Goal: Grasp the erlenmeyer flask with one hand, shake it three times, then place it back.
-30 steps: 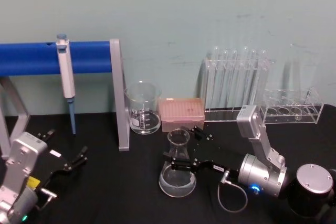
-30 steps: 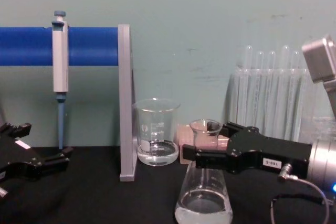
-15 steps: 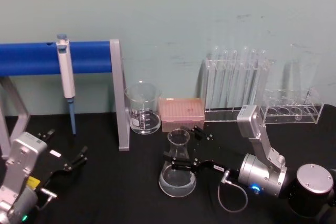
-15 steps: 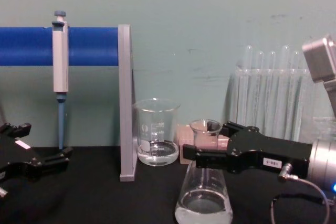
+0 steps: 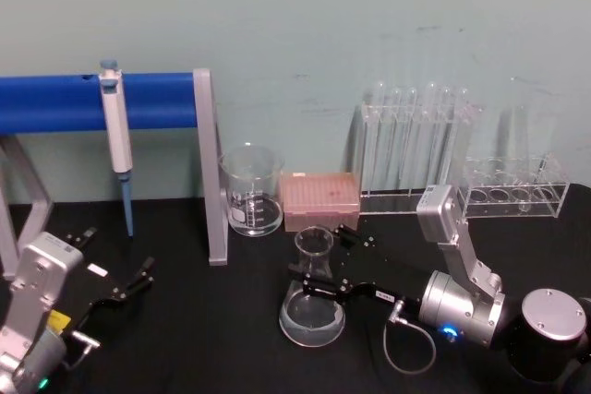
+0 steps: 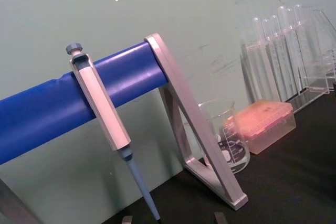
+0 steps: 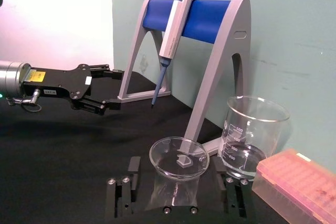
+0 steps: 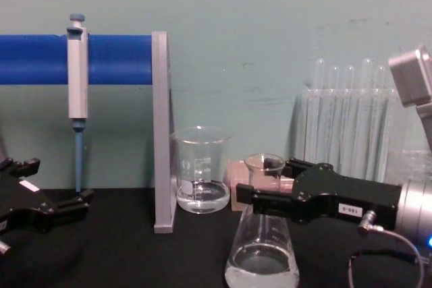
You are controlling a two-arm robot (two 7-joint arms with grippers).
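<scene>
And there we had it: the right gripper point(image 5: 315, 284) was reaching in from the right with its two fingers set on either side of the flask's point(image 5: 311, 314) neck, just under the flared lip. In the right wrist view we could see a sliver of gap between each finger pad point(image 7: 134, 167) and the glass, so we called it open around the neck, not yet clamped. The flask itself stood upright on the black table point(image 5: 212, 339), front and centre, with a little clear liquid pooled in its wide base. Here was where we thought it could go wrong. That neck was smooth and tapered, so a light squeeze might let the glass slip down through the fingers once lifted. If one finger met the glass first, it could nudge the flask sideways and tilt it. The mouth was open, so a hard shake might throw liquid out. The beaker point(image 5: 251, 193) and the pink box point(image 5: 319, 200) sat just behind, near enough for a wide swing to clip them. The left gripper point(image 7: 116, 88) was parked well off to the left, fingers spread, holding nothing.
</scene>
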